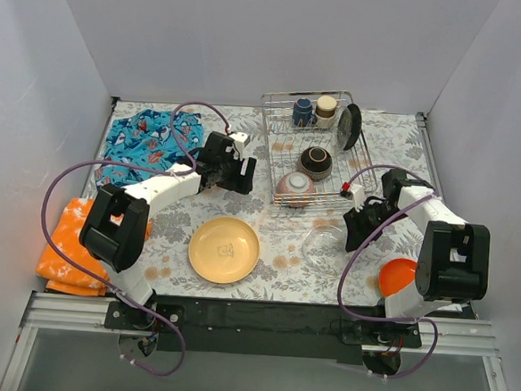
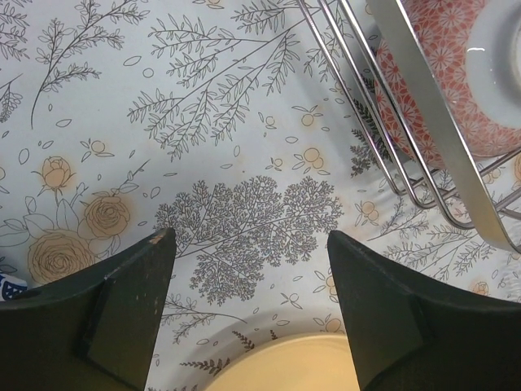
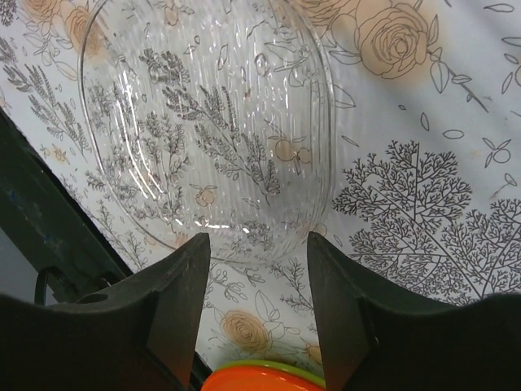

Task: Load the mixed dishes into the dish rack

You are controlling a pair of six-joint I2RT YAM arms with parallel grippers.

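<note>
The dish rack [image 1: 268, 147] holds the dark blue mug [image 1: 302, 112], beige cup [image 1: 326, 108], upright black plate [image 1: 348, 126], dark brown bowl [image 1: 316, 162] and pink patterned bowl [image 1: 295, 188]. The tan-yellow plate [image 1: 224, 249] lies flat on the table. The orange plate [image 1: 396, 275] lies beside the right arm's base. My left gripper [image 1: 242, 178] is open and empty beside the rack's left side. In its wrist view, the left gripper [image 2: 248, 244] has the yellow plate's rim [image 2: 285, 366] below it and the rack wires [image 2: 431, 147] on the right. My right gripper [image 3: 256, 244] is open and empty, just short of a clear glass dish [image 3: 203, 122].
The clear glass dish [image 1: 322, 243] sits on the table in front of the rack. A blue patterned cloth [image 1: 148, 143] lies at the back left and an orange cloth [image 1: 73, 249] at the front left. The table's black front edge [image 3: 41, 220] is close to the right gripper.
</note>
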